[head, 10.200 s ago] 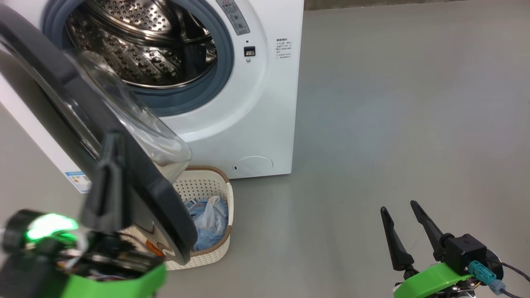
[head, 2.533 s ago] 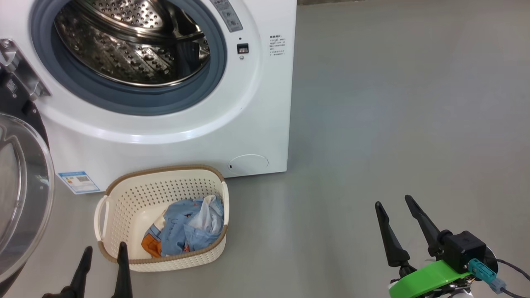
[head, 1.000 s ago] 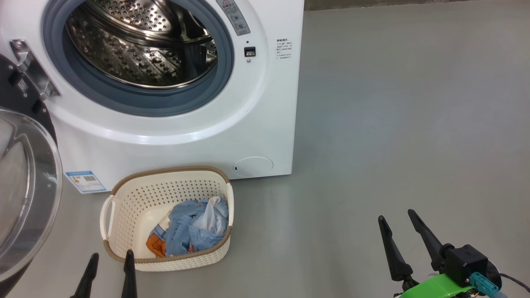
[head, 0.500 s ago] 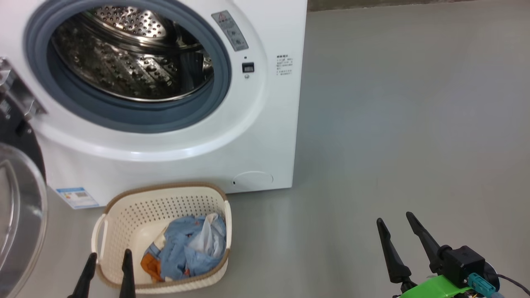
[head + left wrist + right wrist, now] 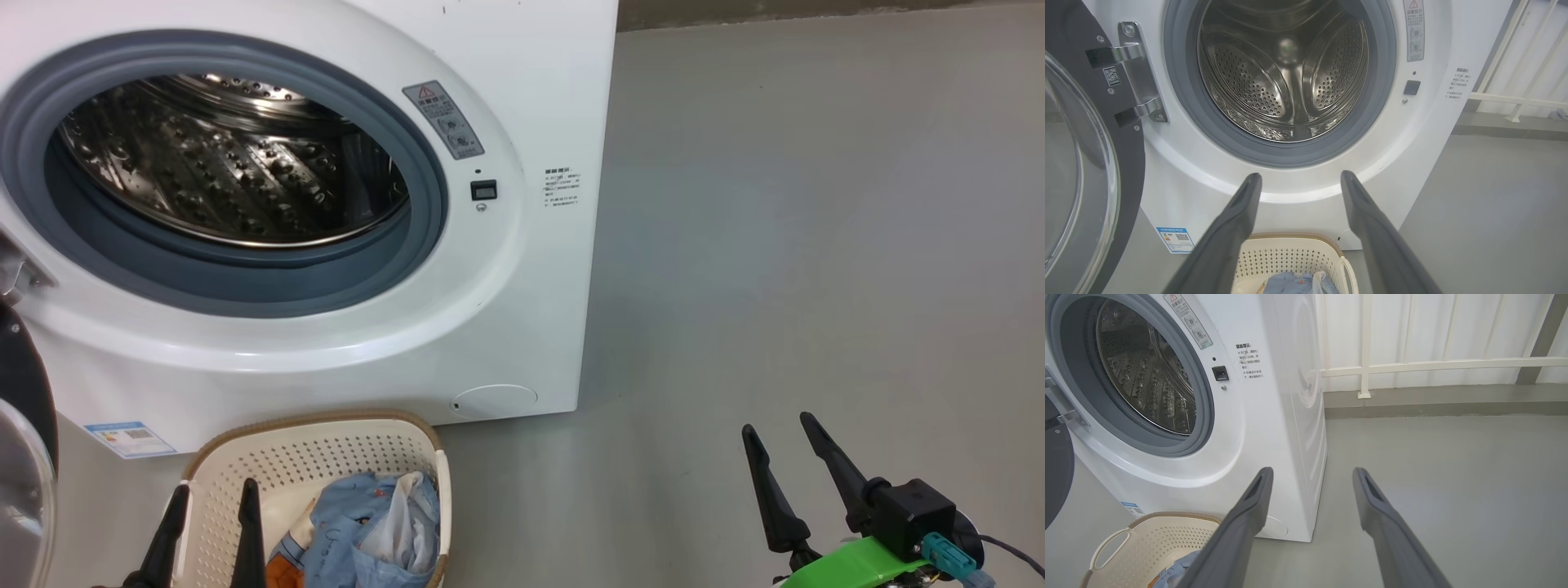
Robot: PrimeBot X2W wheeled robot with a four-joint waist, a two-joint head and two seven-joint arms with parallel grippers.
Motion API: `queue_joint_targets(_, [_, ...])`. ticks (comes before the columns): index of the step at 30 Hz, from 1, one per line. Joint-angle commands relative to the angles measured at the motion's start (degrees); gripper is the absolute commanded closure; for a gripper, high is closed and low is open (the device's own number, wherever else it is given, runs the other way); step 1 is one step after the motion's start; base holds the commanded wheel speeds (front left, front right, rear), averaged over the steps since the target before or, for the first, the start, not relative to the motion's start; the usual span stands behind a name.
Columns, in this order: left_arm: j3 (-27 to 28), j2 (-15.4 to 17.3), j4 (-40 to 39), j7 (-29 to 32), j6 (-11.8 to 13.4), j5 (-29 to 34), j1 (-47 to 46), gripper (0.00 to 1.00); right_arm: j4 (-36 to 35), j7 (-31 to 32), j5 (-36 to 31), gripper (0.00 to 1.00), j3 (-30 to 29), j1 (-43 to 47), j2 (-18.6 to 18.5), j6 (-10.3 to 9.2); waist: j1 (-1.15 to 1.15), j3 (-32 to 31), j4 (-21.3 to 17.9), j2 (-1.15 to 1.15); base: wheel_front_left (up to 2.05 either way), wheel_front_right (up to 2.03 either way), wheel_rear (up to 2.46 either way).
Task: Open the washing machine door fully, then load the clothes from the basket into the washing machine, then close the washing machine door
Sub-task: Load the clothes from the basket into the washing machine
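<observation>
At the bottom left of my head view, my left gripper (image 5: 211, 490) hung empty with jaws spread wide, overlapping the left side of the basket (image 5: 326, 418), while my right gripper (image 5: 777, 425), equally wide and empty, sat at the lower right over bare floor (image 5: 816, 245). The clothes (image 5: 367, 531) lay crumpled in the basket's right half at the bottom edge; I judged them light, soft and floppy, best pinched at the raised blue fold mid-heap, since a corner grab might trail cloth over the rim. Farther up, the machine (image 5: 522, 310) stood with its drum (image 5: 229, 180) exposed and the door (image 5: 1069, 36) swung aside at the far left.
</observation>
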Motion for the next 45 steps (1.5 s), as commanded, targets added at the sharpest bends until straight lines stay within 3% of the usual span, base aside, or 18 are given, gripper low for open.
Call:
queue_joint_targets(1, [1.77,0.58,-1.26,-0.36,0.08,0.11,-1.80,0.00,-1.10,-0.44,-0.33,0.00,1.53,-1.83,-0.02,0.09,-0.01,0.02,0.05,0.00,0.15,-0.15,0.00])
queue_joint_targets(30, [0.70,0.58,-0.05,-0.36,-1.10,-1.01,-1.68,0.00,0.11,-0.44,0.29,0.00,2.15,-1.72,-0.02,0.09,-0.01,0.25,0.61,0.00,0.00,0.00,0.00])
queue_joint_targets(45, [0.68,0.58,3.41,-0.36,-2.76,-4.35,-7.18,0.00,-0.69,-0.44,1.26,0.00,2.79,-4.56,-0.02,0.09,-0.01,9.45,0.21,0.00,0.00,0.00,0.00])
